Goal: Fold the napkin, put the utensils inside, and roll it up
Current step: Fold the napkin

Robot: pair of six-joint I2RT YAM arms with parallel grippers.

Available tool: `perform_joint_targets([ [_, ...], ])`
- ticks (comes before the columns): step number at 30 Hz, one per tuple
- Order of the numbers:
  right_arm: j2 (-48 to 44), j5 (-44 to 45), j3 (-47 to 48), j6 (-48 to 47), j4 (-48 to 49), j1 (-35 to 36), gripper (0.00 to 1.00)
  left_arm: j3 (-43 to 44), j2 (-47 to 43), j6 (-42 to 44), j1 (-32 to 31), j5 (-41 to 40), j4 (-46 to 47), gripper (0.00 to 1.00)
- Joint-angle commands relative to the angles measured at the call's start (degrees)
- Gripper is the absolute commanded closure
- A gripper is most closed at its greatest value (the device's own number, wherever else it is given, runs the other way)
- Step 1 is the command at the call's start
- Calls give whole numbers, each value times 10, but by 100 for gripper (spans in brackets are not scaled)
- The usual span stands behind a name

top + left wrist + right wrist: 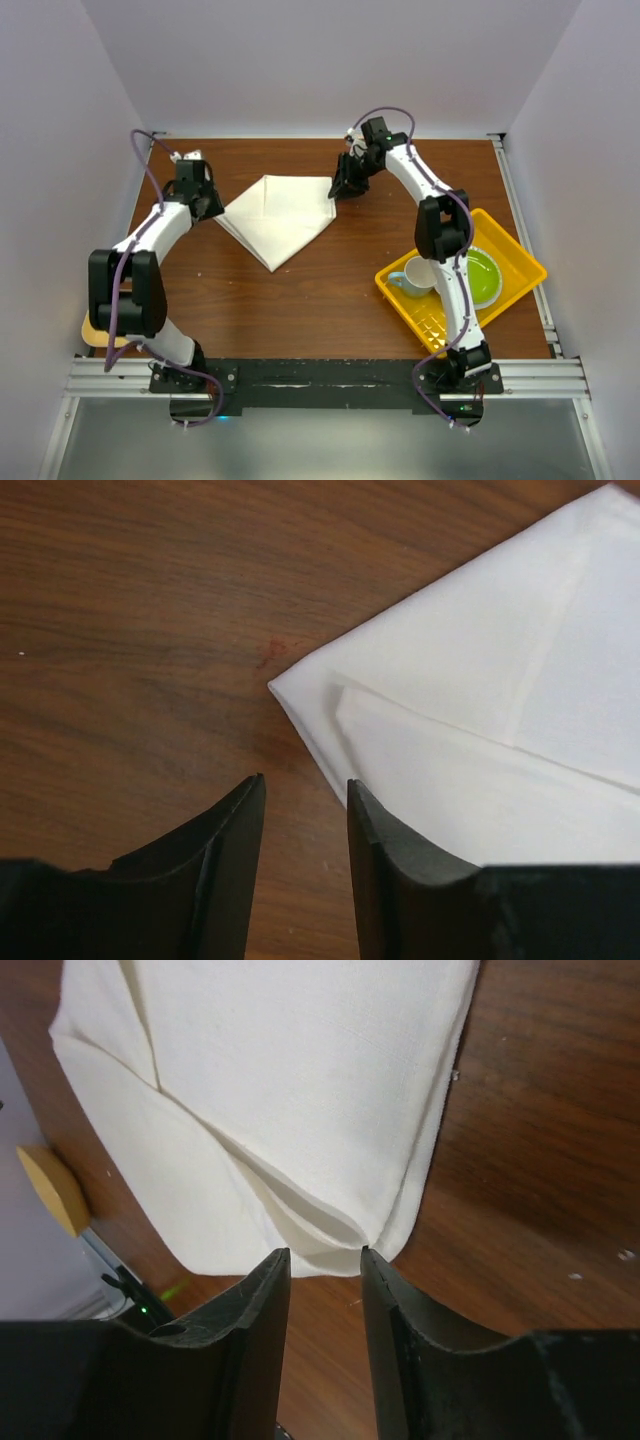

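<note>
The white napkin (278,215) lies folded in layers on the brown table, its point toward the front. My left gripper (207,205) sits low at the napkin's left corner, jaws a little apart with only bare wood between them. In the left wrist view, that gripper (305,790) is just short of the napkin (480,710). My right gripper (340,190) is at the napkin's right corner. In the right wrist view, that gripper (325,1258) is open, its tips at the edge of the layered napkin (290,1090) corner. The knife is out of view.
A yellow tray (520,262) at the right holds a white cup (418,276) and a green bowl (482,276). A tan disc (100,330) lies at the front left edge and also shows in the right wrist view (50,1190). White walls enclose the table.
</note>
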Motion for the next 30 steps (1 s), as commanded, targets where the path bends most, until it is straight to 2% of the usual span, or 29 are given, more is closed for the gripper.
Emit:
perform_joint_targets([
  [1,-70,13,35,35,16,-27,62,-1,-64,-57,0,103,48,71],
  [4,-90,-32,-31,72,74,-4,70,1,-19,-97,0,209,90,85],
  [5,-94,-38,-43,76,89,13,71,7,-3,-105,0,241,95,87],
  [8,-99,-39,-65,80,112,41,77,14,42,-114,0,267,109,92],
  [15,-114,-70,-182,107,206,52,85,30,91,-50,6,214,57,97],
  [22,-105,-49,-230,49,185,49,87,-15,78,-32,8,191,66,97],
  [30,-96,-14,-251,-15,155,47,84,-23,73,-4,8,157,73,97],
])
